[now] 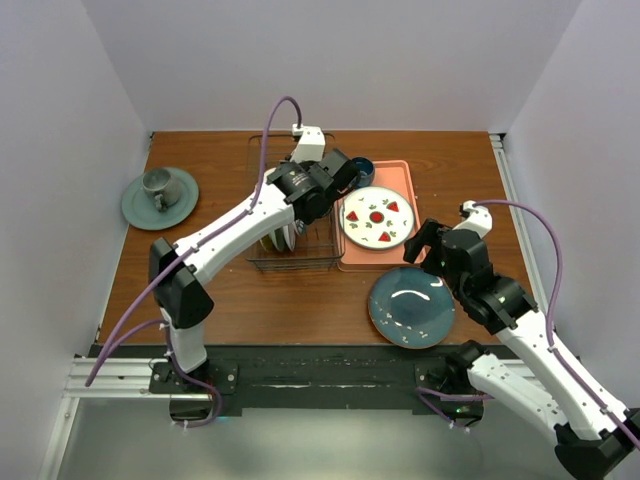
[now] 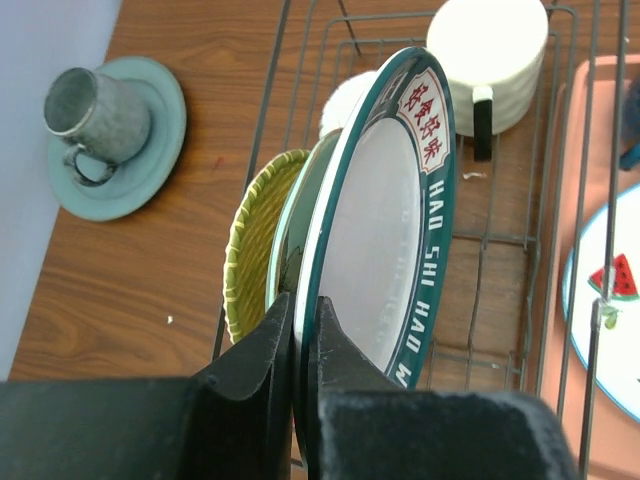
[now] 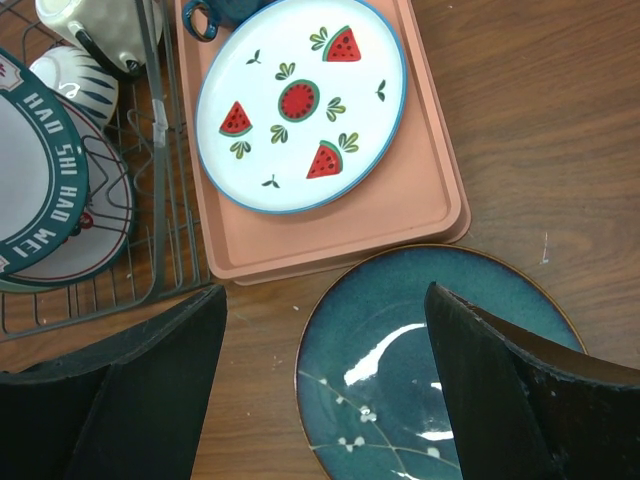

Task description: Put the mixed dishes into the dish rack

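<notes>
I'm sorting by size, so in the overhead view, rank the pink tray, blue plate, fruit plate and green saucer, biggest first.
Pink tray
Blue plate, though nearer the camera
Fruit plate and green saucer: about alike

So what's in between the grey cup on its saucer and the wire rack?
Nothing, just bare wooden table between the saucer and the dish rack. The left wrist view shows it best; the top view agrees.
</notes>
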Tool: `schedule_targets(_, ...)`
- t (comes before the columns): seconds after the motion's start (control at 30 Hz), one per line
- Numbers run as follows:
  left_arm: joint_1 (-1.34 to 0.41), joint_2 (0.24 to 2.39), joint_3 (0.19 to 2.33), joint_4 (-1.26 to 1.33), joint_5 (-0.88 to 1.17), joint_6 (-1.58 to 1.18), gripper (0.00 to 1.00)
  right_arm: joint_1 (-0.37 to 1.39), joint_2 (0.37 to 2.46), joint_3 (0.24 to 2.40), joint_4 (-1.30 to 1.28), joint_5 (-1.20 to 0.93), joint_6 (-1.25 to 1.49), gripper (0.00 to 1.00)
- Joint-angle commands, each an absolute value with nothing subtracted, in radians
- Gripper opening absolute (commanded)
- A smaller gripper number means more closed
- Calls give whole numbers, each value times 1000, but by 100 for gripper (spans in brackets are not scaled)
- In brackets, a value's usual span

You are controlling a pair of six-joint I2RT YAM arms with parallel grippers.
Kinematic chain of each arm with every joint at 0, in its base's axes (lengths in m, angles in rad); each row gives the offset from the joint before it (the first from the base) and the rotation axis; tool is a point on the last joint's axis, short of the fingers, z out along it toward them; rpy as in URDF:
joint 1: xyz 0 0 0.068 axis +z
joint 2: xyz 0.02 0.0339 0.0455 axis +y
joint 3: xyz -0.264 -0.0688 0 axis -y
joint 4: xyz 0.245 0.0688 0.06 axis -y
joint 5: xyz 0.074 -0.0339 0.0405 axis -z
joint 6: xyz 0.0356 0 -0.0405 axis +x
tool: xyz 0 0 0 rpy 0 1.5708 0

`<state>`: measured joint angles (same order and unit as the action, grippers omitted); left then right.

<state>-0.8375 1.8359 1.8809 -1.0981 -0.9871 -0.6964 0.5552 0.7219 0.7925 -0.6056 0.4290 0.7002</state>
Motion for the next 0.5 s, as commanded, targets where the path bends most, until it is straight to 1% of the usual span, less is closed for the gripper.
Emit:
schedule_targets(0.0, -830, 1862, 1937, -1173, -1138, -707, 0, 554, 723, 785, -565, 457, 718, 84)
schedule_targets(0.3, -845, 1871, 1956, -1158, -1149, -658, 0, 555, 735, 778, -555, 453, 719, 84)
schedule_targets(0.47, -848, 1890, 1931, -1154, -1135, -650, 0, 555, 738, 772, -551, 451, 722, 84)
